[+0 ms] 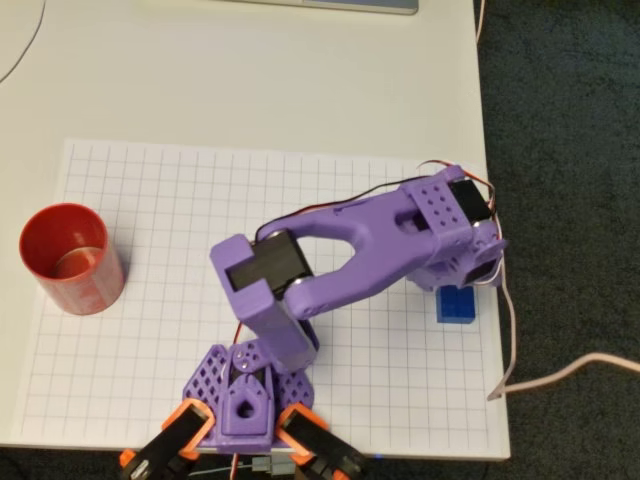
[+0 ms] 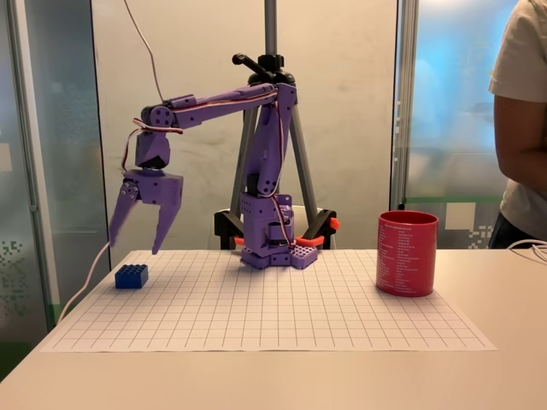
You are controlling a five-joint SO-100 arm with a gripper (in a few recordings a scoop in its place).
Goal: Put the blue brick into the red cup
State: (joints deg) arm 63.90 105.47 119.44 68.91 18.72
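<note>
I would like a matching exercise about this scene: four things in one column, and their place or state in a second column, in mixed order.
Things:
1. blue brick
2. red cup
3. gripper
4. person

Places or states:
a. stands behind the table, at the right edge of the fixed view
b. open, in the air above the brick
c. lies on the grid sheet, under the gripper
d. stands upright on the far side of the sheet from the brick

Pairs: 1-c, 2-d, 3-b, 4-a
</note>
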